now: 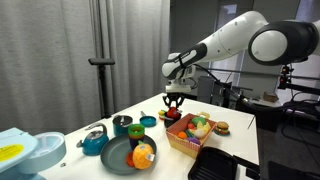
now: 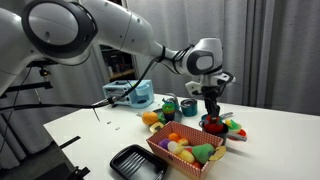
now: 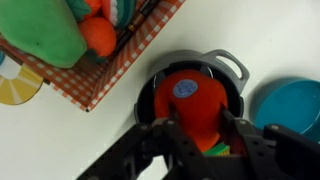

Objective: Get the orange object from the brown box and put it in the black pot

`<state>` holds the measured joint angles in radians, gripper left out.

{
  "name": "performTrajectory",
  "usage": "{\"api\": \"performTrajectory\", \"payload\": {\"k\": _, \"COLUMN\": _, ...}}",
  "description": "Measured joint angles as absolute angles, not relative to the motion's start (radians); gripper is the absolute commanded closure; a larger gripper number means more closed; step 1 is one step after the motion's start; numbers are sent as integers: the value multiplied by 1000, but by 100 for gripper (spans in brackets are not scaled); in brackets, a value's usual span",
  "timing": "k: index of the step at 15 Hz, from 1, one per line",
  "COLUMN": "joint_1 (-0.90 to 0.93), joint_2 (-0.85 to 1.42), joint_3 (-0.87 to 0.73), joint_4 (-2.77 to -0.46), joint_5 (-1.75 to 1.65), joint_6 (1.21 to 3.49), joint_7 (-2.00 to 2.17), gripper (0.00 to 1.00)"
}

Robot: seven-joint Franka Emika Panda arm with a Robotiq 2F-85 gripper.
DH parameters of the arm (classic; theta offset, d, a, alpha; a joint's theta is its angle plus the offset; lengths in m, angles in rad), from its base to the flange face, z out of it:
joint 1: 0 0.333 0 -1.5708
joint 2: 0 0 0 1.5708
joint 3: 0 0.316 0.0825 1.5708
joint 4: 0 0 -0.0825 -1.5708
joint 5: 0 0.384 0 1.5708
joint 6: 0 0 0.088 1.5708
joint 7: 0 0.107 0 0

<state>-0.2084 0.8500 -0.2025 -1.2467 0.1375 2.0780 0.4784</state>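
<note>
In the wrist view my gripper (image 3: 196, 138) is opening around the orange object (image 3: 190, 100), a rounded orange-red toy piece with a blue sticker. It hangs right over the black pot (image 3: 231, 66), whose rim and handle show around it. The brown box (image 3: 112, 70), lined with red checked cloth, lies beside the pot and holds a green toy and another orange piece (image 3: 98, 35). In both exterior views the gripper (image 1: 175, 101) (image 2: 210, 108) points down over the pot (image 1: 172, 118) (image 2: 213, 125), next to the box (image 1: 195, 137) (image 2: 190, 150).
A dark round plate (image 1: 118, 158) carries a larger orange fruit (image 1: 143, 153). A teal kettle (image 1: 122, 124) and a teal bowl (image 1: 95, 142) stand nearby; one teal vessel (image 3: 296, 105) is right beside the pot. A black rectangular tray (image 1: 215, 165) (image 2: 137, 161) lies at the table's edge.
</note>
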Motion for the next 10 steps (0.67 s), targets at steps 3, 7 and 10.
{"api": "performTrajectory", "payload": {"k": 3, "joint_1": -202, "joint_2": 856, "joint_3": -201, "joint_4": -1273, "joint_5": 131, "joint_6": 2089, "joint_7": 470, "gripper": 6}}
{"api": "performTrajectory", "payload": {"k": 7, "joint_1": -186, "joint_2": 826, "joint_3": -201, "joint_4": -1333, "joint_5": 111, "joint_6": 2169, "joint_7": 418, "gripper": 0}}
{"api": "performTrajectory", "payload": {"k": 10, "joint_1": -178, "joint_2": 759, "joint_3": -195, "joint_4": -1407, "joint_5": 108, "joint_6": 2232, "joint_7": 349, "gripper": 0}}
